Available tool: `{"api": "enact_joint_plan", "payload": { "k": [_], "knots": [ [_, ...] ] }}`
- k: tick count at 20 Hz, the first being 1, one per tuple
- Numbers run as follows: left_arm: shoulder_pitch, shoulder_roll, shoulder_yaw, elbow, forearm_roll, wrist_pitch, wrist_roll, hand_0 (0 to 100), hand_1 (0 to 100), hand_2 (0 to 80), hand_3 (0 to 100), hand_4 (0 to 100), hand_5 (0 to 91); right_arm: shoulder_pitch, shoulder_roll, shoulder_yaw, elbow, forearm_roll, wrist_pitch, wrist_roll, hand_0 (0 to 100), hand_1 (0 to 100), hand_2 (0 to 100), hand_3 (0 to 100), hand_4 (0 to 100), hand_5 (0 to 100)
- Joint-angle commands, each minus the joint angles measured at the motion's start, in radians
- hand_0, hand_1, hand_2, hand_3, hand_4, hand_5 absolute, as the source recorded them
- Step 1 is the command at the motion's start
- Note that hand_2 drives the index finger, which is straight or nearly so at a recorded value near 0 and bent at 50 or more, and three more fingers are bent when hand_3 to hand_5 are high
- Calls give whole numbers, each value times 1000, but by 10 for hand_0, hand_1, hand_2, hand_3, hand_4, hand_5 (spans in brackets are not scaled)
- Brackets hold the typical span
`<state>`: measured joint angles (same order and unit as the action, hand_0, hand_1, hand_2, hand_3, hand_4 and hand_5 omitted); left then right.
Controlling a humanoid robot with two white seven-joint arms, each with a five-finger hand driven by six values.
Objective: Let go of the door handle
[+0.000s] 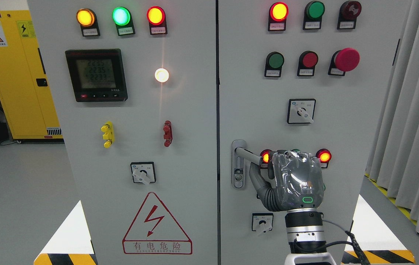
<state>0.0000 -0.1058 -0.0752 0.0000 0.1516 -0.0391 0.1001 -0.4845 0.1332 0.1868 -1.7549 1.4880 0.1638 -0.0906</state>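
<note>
Doors of a grey metal electrical cabinet (180,147) carry lamps and switches. Low on the right door sits the silver lever door handle (244,152), pointing to the right. The right hand (290,176), grey and plastic-wrapped, has its fingers curled just right of the handle's end, between two glowing red lamps (323,156).

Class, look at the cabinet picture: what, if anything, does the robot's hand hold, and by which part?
The right hand does not grip the door handle on the right cabinet door; only its thumb reaches up to the lever's outer end, away from its pivot plate.
</note>
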Motion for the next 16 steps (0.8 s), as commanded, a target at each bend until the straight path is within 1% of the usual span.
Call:
{"api": "enact_joint_plan", "payload": {
  "k": [1,16],
  "knots": [
    [-28,0,0,-14,0,1,0,120,556,0,0,0,0,0,-1,-1,0,0,0,-1,576,387,904,1000,1000,1000],
    [-28,0,-1,-14,0,1,0,120,556,0,0,0,0,-6,-1,-4,0,0,0,-5,569,386,904,1000,1000,1000]
  ]
}}
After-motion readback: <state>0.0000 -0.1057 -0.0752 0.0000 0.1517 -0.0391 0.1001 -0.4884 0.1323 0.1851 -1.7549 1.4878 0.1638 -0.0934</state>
